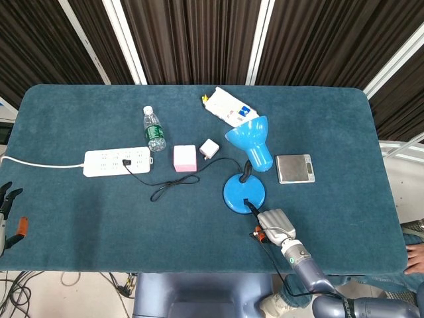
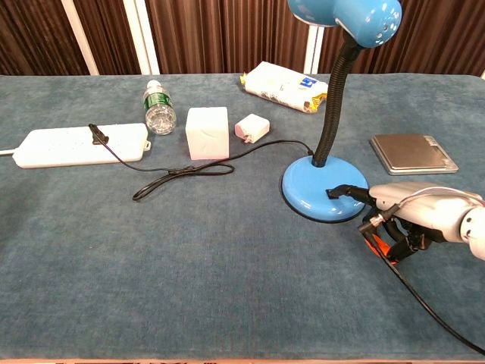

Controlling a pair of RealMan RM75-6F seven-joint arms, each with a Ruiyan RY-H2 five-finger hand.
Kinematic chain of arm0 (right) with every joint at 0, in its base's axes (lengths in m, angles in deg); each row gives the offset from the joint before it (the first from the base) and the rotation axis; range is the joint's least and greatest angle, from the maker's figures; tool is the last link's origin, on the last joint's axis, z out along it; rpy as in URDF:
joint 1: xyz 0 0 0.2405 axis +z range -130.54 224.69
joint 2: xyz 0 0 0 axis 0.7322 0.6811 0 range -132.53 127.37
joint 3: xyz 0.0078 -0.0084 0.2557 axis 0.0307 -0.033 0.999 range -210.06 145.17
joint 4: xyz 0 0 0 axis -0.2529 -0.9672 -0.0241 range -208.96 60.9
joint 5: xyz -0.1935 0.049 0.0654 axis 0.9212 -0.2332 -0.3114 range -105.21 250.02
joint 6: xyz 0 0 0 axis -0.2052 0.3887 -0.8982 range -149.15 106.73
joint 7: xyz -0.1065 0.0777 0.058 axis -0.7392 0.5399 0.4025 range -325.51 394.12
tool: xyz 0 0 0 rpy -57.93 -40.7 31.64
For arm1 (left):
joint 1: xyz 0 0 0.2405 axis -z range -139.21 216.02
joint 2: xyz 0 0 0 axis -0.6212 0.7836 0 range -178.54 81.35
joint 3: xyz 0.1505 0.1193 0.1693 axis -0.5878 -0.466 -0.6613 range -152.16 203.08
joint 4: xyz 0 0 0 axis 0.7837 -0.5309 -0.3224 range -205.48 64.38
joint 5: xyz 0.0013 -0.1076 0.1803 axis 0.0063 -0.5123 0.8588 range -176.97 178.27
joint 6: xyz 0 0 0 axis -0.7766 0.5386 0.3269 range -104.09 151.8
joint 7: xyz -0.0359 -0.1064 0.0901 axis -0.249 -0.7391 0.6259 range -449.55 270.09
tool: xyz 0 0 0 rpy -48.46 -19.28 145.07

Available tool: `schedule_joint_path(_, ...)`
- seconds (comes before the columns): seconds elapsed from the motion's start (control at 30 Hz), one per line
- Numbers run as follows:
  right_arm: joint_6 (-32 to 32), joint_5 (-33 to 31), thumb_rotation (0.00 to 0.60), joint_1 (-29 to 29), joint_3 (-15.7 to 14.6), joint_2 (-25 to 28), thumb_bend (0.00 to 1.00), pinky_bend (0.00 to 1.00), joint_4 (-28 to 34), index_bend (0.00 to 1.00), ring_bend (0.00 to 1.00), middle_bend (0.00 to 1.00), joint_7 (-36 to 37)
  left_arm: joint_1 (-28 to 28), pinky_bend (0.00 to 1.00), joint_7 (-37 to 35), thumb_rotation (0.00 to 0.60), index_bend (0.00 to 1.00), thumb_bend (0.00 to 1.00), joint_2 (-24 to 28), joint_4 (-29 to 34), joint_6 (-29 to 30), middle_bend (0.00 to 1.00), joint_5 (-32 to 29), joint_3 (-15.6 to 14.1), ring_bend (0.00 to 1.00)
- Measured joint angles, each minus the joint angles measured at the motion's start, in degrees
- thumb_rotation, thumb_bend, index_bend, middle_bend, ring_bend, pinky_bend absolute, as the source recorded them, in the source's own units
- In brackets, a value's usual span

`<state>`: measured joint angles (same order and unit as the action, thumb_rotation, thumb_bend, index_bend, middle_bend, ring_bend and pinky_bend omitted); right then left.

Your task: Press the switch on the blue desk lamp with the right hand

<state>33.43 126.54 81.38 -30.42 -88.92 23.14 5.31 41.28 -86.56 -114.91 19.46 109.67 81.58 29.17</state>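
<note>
The blue desk lamp stands mid-table, its round base under a black gooseneck and a blue shade. My right hand lies just in front and to the right of the base. One dark finger reaches out and rests on the base near its middle, over a small black spot; the other fingers are curled under. My left hand hangs off the table's left front corner, fingers apart, holding nothing.
The lamp's black cord runs to a white power strip. A water bottle, a pink-white cube, a white charger, a snack pack and a silver scale surround the lamp.
</note>
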Motion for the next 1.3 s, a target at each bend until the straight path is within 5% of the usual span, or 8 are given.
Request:
schedule_joint_path(0.27,3.4,1.6,0.6,-0.4,2.1,1.7,0.65,1.0,2.3,0.04,0.56,0.54,1.8,0.0,0.01,0.1,0.6,0.16,0.48,0.2,0.3,-0.3,0.04,-0.4,0.1,0.0)
schedule_joint_path(0.43,6.8,3.2,0.6,-2.2,2.6,8.4,0.53,1.0,8.6,0.03,0.42,0.42,3.0,0.0,0.01,0.7,0.6,0.16,0.48,0.3,0.5,0.0,0.04,-0.4,0.3,0.0)
schedule_joint_path(0.73,16.7,16.7,0.6,-12.9,-3.9,23.7,0.36,1.0,16.3,0.0,0.11,0.13,10.9,-0.1,0.01,1.7,0.6,0.16,0.48,0.5,1.2,0.0,0.04,-1.2,0.6,0.0)
schedule_joint_path(0.77,18.6,18.9,0.6,-14.5,-4.6,24.2,0.33,0.95,15.9,0.0,0.09,0.12,12.9,-0.1,0.01,1.7,0.6,0.16,0.48,0.5,1.2,0.1,0.04,-1.2,0.6,0.0)
schedule_joint_path(0.83,22.2,22.1,0.6,-17.1,-5.6,24.5,0.28,0.43,14.3,0.0,0.06,0.11,15.6,-0.1,0.01,2.0,0.6,0.16,0.48,0.5,1.2,0.1,0.04,-1.2,0.7,0.0)
schedule_joint_path(0.9,25.3,24.5,0.6,-19.1,-6.2,24.4,0.27,0.03,12.1,0.0,0.03,0.1,16.9,0.0,0.01,2.3,0.6,0.16,0.48,0.5,1.5,0.1,0.04,-1.2,0.7,0.0)
schedule_joint_path(1.3,32.5,32.1,0.6,-24.5,-6.0,19.0,0.27,0.0,-4.4,0.0,0.0,0.09,24.0,0.0,0.01,3.2,0.6,0.16,0.48,0.5,1.8,0.0,0.04,-0.7,0.3,0.0)
